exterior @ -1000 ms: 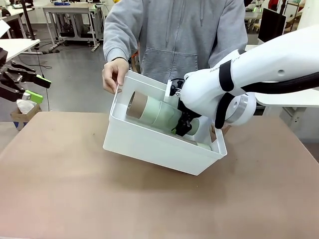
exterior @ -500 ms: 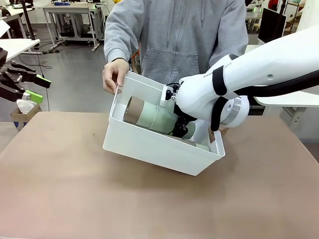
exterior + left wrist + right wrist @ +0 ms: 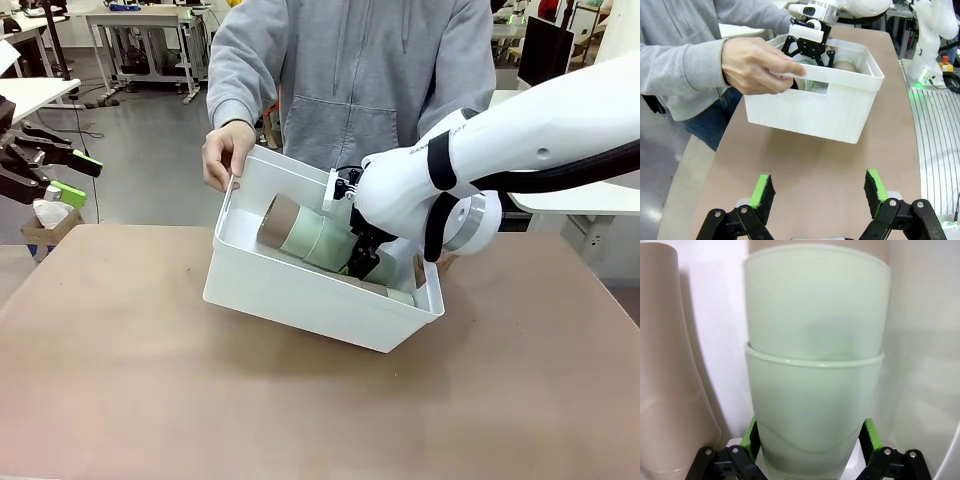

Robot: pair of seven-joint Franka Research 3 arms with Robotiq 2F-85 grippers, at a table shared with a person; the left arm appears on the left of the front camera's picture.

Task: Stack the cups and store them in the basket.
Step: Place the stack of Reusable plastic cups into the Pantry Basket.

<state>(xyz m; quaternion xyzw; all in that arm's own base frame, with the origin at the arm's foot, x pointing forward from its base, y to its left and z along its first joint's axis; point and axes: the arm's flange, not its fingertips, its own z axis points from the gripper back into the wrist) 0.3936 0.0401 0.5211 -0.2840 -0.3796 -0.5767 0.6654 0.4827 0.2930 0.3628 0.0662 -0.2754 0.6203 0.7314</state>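
Item: nested cup stack (image 3: 310, 238), mint over tan, lying on side in white basket (image 3: 300, 295), mid-desk toward far edge; person's hand (image 3: 226, 152) tilts basket.

Right gripper (image 3: 362, 262) fingers flank stack's mint end, apparently spread; contact unclear to us.

Left gripper (image 3: 817, 196) fingers open, empty.

We judge: light, rigid, smooth; grip across body.

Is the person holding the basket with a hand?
Yes, the person's hand grips the rim of the white basket.
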